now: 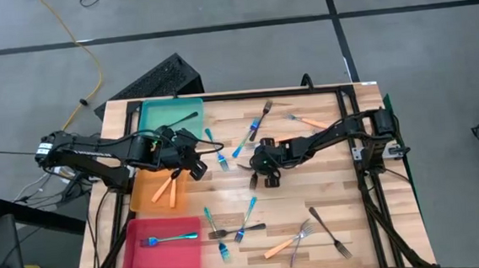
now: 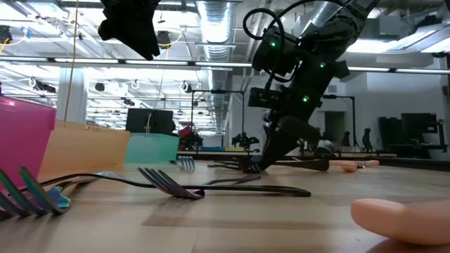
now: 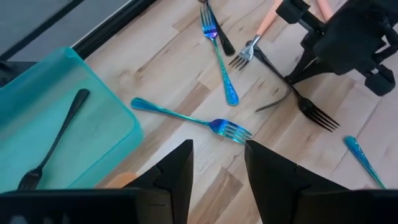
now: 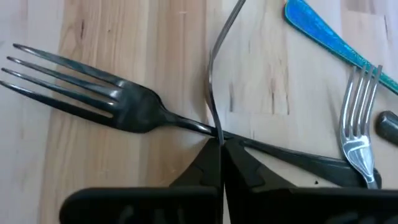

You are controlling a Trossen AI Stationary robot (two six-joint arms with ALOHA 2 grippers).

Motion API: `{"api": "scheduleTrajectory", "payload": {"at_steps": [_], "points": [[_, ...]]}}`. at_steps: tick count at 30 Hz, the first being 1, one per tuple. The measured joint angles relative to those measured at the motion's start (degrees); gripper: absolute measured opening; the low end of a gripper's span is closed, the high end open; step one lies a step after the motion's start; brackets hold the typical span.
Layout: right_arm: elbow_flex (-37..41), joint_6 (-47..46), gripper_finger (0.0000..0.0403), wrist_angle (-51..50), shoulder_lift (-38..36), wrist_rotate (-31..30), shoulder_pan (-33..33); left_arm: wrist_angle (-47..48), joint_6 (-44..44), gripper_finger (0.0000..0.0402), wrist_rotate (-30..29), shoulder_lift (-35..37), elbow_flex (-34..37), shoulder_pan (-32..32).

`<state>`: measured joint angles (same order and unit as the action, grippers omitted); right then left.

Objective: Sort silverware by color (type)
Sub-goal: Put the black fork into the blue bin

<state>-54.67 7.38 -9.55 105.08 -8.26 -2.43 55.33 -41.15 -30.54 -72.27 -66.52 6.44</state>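
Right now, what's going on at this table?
Two robot arms are sorting forks into colored trays. The right claw is down at mid-table, shut on the thin handle of a dark fork that lies on the wood. The left claw hangs open over a blue fork beside the teal tray, which holds one dark fork. The orange tray has two orange forks, the pink tray one blue fork. Many forks remain scattered.

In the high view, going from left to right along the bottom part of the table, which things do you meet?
Pink tray with a blue fork → blue fork → orange-handled fork → dark fork.
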Motion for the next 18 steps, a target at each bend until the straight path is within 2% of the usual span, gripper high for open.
{"api": "scheduleTrajectory", "payload": {"at_steps": [7,11,14,18], "points": [[0.2,-4.5,0.0028,1.1,-7.0,-2.1,0.4,-2.7,2.0,0.0130,-0.8,0.0,0.1,0.0],[0.2,-7.0,0.0024,3.2,-12.2,-3.9,0.4,-9.4,3.0,0.0130,-3.3,0.0,2.4,0.0],[0.2,-9.3,0.0024,7.4,-16.2,-9.3,1.1,-16.9,4.1,0.0130,-5.9,0.0,5.6,0.0],[0.1,-10.0,0.0025,14.2,-20.6,-16.3,2.2,-35.7,7.7,0.0130,-6.1,0.7,13.4,0.0]]}}
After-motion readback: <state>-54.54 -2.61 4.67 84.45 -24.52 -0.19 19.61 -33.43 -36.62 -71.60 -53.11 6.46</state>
